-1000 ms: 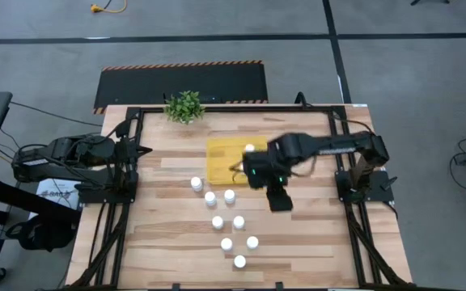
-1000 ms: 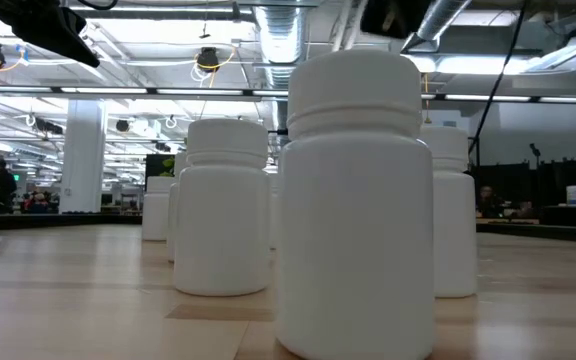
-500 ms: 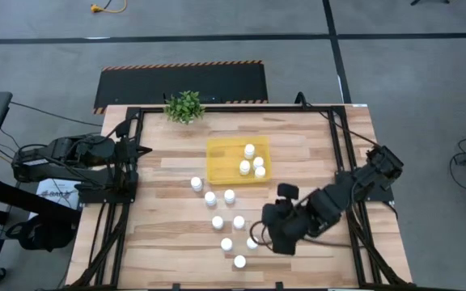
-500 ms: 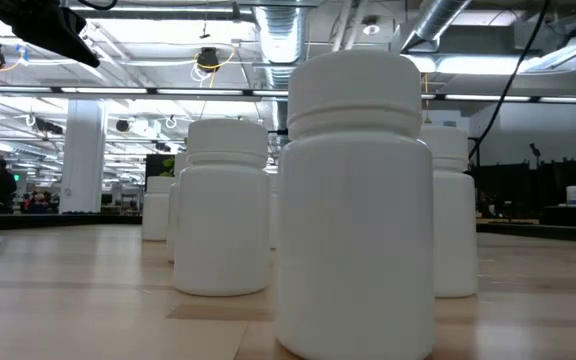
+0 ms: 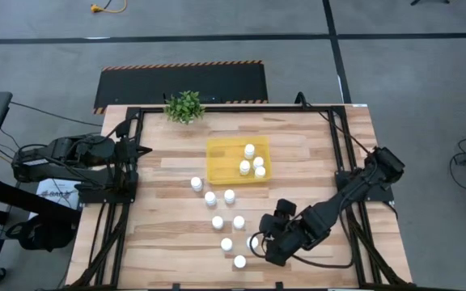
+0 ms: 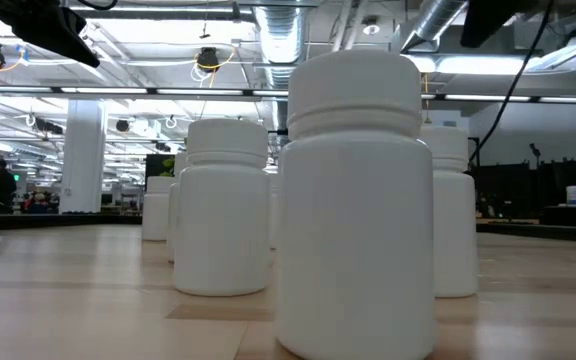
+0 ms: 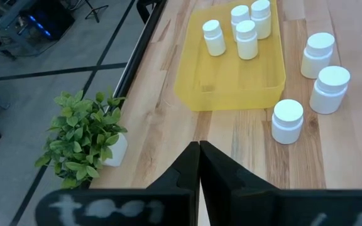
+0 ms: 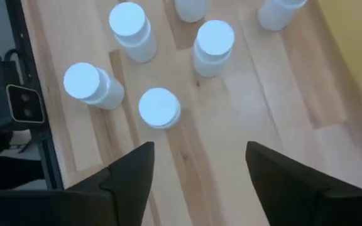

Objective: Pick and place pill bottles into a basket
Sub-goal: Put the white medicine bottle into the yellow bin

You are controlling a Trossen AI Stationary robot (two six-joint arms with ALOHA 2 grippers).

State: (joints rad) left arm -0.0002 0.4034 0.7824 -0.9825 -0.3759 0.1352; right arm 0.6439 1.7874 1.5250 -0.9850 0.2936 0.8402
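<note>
- In the low view, one pill bottle (image 6: 356,205) fills the middle of the frame at the near edge of the desk (image 6: 88,300), with more white bottles upright behind it at centre left and centre right.
- In the high view, the right pincer (image 5: 259,242) sits low at the lower middle of the frame, just beside the nearest loose pill bottles (image 5: 233,222); one bottle is partly hidden under it.
- The right wrist view shows that pincer's fingers (image 8: 131,172) spread wide with nothing between them, bare wood in the gap, and capped bottles standing just beyond the tips.
- Eight loose bottles show on the wood in the high view, strung from the lower middle up toward the frame's centre.
- Above them, at centre frame, lies the basket (image 5: 219,158), a shallow yellow tray holding four upright bottles in its right half.
- The left pincer (image 5: 140,149) waits at the left side of the high view, well apart from the bottles; in the left wrist view its fingers (image 7: 190,166) are pressed together on nothing.
- A small green plant (image 5: 184,106) stands at the upper left edge of the desk, near the top of the high view.
</note>
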